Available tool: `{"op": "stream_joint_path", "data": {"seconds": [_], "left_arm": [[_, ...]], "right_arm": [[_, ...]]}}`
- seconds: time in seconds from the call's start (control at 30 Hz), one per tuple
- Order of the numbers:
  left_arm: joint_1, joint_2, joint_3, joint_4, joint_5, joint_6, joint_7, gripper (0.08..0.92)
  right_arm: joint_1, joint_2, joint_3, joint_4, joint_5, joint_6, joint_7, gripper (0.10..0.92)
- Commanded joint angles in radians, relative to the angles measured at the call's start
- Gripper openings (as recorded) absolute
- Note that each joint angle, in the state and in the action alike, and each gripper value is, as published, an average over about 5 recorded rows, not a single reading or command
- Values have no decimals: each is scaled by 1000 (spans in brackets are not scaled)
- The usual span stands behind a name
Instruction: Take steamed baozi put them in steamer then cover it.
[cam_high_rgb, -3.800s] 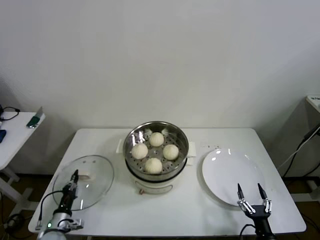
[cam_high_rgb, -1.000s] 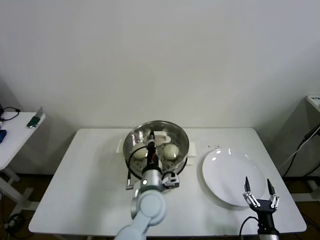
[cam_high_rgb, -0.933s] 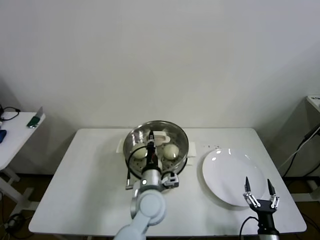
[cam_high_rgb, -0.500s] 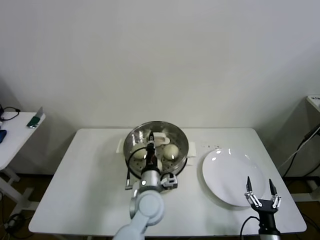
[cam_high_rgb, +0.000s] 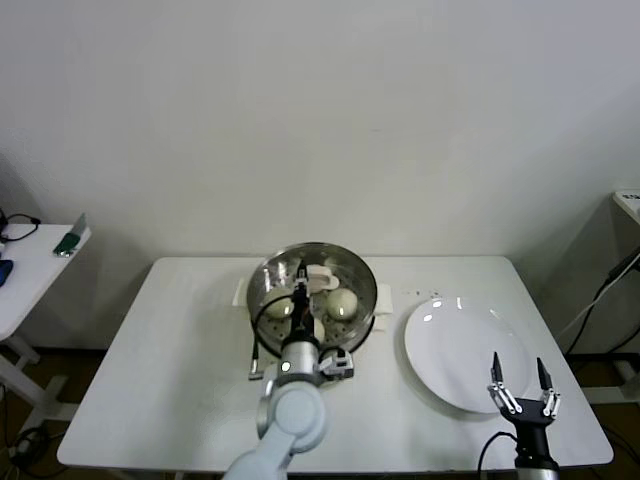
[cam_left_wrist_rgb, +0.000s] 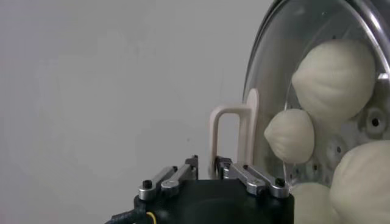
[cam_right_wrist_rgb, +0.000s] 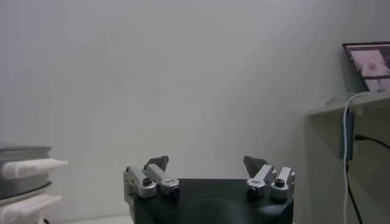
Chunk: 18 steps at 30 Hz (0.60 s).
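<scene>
The steamer stands mid-table with the clear glass cover resting on it. Through the glass I see steamed baozi on the perforated floor; they also show in the left wrist view. My left gripper is over the cover's white handle. Its jaws stand slightly apart round one leg of the handle, with a small gap on one side. My right gripper hovers open and empty at the table's front right.
A flat white plate lies right of the steamer, just behind the right gripper. A small side table with a few objects stands at the far left. A shelf with a screen is off to the right.
The left gripper carried the cover from the table's left onto the steamer. In the last half second its jaws parted a little from the handle. The right gripper stayed put.
</scene>
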Motion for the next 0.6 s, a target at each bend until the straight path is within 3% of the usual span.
{"op": "stream_joint_path", "data": {"seconds": [0.03, 0.3, 0.6], "left_arm": [[-5, -12, -9, 21, 16, -5, 6, 319], [3, 16, 4, -33, -39, 2, -22, 553], [32, 89, 19, -169, -121, 22, 35, 794]], "right_arm": [[2, -1, -3, 2, -2, -12, -9, 823], [1, -3, -12, 10, 14, -48, -1, 823], [-10, -2, -17, 65, -2, -99, 49, 823]]}}
